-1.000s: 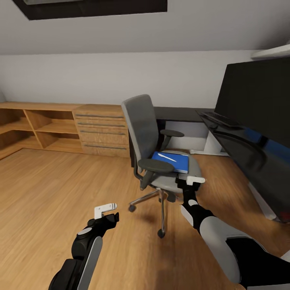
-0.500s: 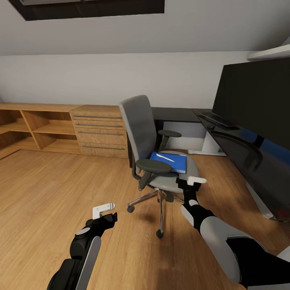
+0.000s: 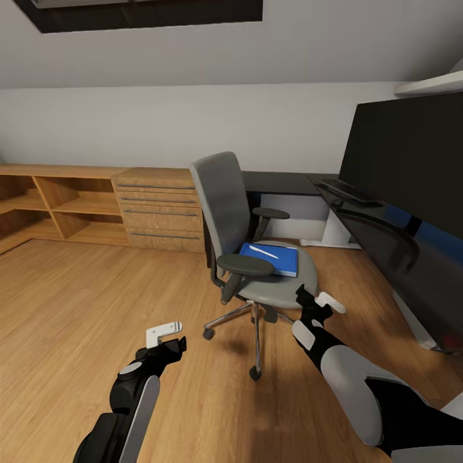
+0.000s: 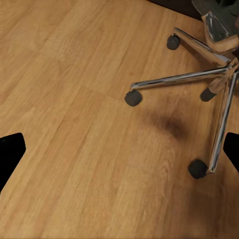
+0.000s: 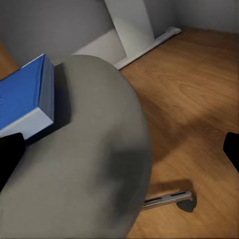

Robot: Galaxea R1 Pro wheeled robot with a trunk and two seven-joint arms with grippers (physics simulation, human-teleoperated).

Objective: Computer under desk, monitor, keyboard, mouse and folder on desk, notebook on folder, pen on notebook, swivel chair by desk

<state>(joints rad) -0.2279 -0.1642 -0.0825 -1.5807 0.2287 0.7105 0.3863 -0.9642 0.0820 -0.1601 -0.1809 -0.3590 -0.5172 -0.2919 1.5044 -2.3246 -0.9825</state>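
1. The swivel chair has a tall matte grey back, a rounded grey seat, smooth black oval armrests and a shiny chrome star base on small black castors; it stands on the oak-plank floor, just off the counter's corner.
2. The folder is a flat, bright blue rectangle lying on the seat, with the slim white pen resting across its top.
3. The counter has a glossy black top and white legs; on it stand the monitor, a wide black slab, and the thin keyboard beyond.
4. An oak drawer unit with bar handles and open oak shelving line the pale wall.
5. The left pincer hangs low over the floor, its white fingers apart.
6. The right pincer sits at the seat's front edge, fingers spread, holding nothing.
7. Since half a second ago the right pincer has dropped lower and tilted towards the counter; the left one and the chair look unchanged.
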